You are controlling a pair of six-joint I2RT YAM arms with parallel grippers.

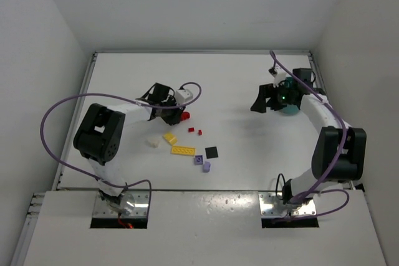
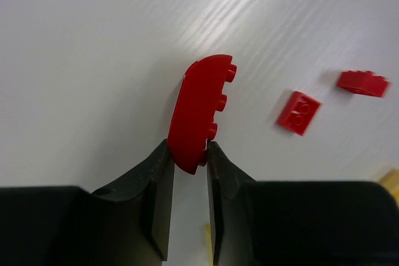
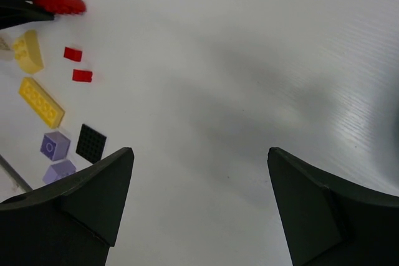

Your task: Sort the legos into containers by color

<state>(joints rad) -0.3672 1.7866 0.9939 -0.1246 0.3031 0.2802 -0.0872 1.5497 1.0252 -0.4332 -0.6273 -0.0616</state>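
White bench, walls on three sides, wide bare room at centre. Right jaws spread wide, gripping nothing, beside teal bowl near far right edge. Left jaws closed on curved red brick. Other legos loose at centre-left.

A rounded red brick, on edge, is pinched in the left gripper; two small red pieces lie just right. Nearer lie a cream brick, yellow brick, yellow plate, black plate and two lavender bricks. The teal bowl sits far right, partly hidden.

glossy red plastic brick; smooth white table; matt black jaws
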